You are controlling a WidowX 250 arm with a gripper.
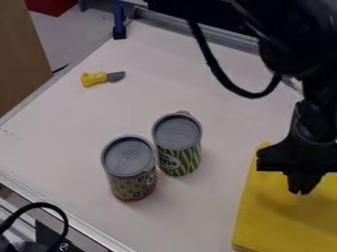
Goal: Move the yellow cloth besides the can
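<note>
- Camera view: a large piece of yellow cloth [273,219], its surface broad and mostly smooth, was seen spread at the lower right of a white tabletop [85,123], cut off by the view's edge.
- Two upright cylindrical cans with grey tops were placed close together near the middle, to the left of the cloth and apart from it in the view: one with a green-and-yellow striped label [180,156], one with a dotted label and a red base rim [132,173].
- The black two-finger gripper [302,189] was pointed down over the cloth, in from its left edge. Whether it was spread, drawn together or clamped on the fabric could not be told, nor could contact be confirmed.
- The step in hand was judged to be the securing of the cloth. A small, firm pinch of fabric was called for, without hard pressing on the tabletop.
- Once held, the cloth was best drawn low and slowly towards the striped can, the nearer one, and stopped just beside it.
- A shallow grip could be slipped out of; the trailing fabric might be bunched, or the cans nudged or tipped if the cloth were dragged too far.
</note>
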